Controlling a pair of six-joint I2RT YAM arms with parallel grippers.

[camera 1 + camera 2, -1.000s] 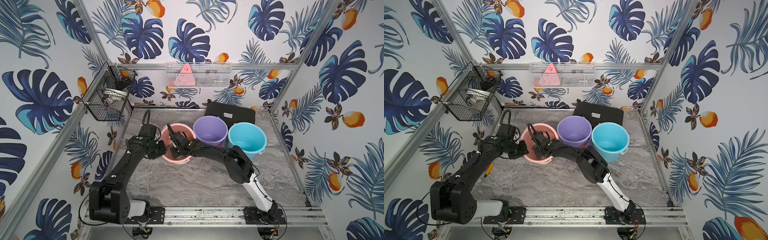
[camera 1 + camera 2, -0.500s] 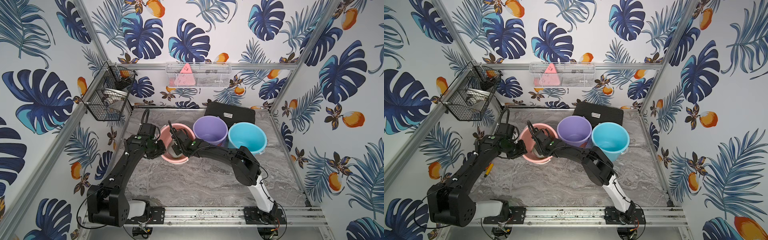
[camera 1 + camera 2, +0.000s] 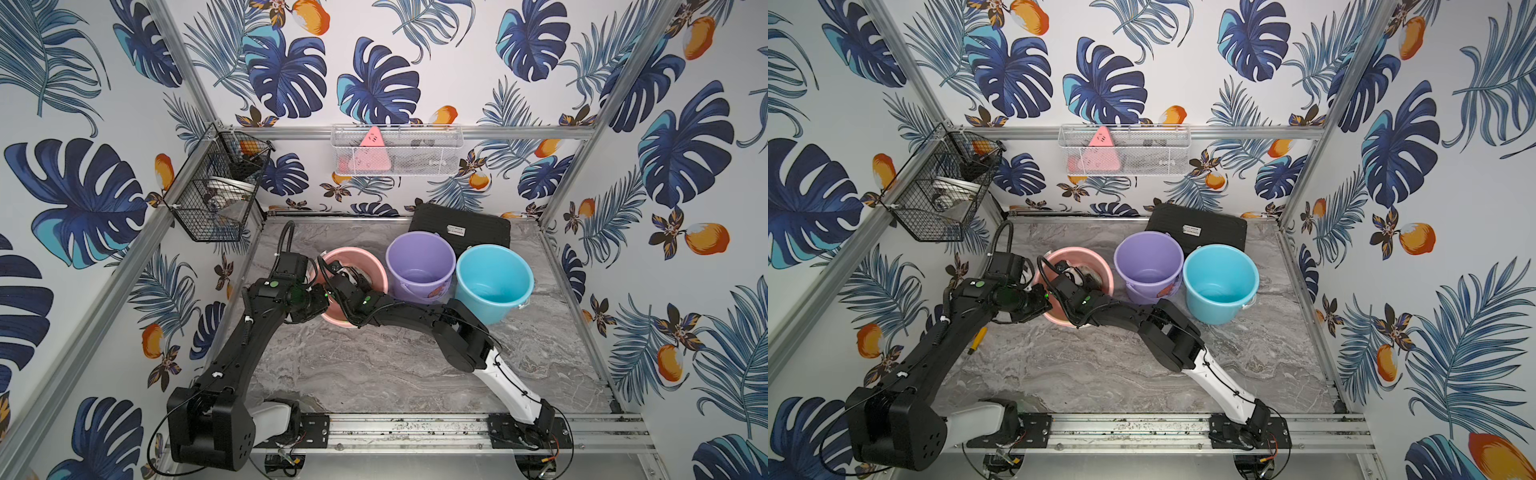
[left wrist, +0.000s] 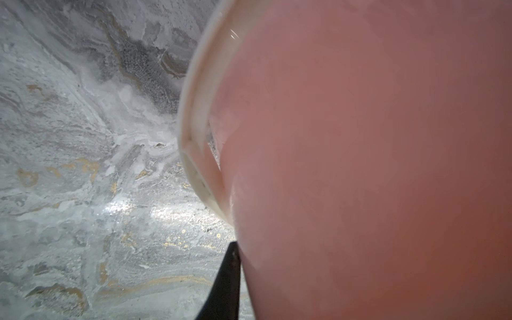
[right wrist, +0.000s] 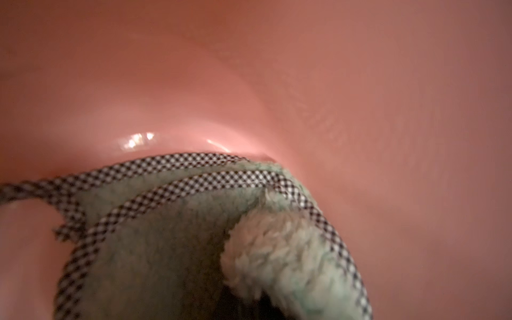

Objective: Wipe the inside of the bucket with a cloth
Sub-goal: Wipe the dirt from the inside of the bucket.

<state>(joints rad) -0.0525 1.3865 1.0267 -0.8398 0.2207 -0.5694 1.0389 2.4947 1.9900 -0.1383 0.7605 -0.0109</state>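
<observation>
Swept round inside the pink bucket (image 3: 379, 269), right claw (image 3: 347, 274) pinches soft, limp cloth (image 5: 180, 243); left claw (image 3: 325, 302) clamps its slick rim (image 4: 199, 116).

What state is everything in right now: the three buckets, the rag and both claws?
Pink plastic bucket: tipped toward the arms.
Pale grey-green cloth: bunched against the pink bucket's inner wall.
Right gripper: shut on the cloth, inside that bucket.
Left gripper: shut on its rim.
Purple plastic bucket: upright, looks empty.
Blue plastic bucket: upright, looks empty.
</observation>
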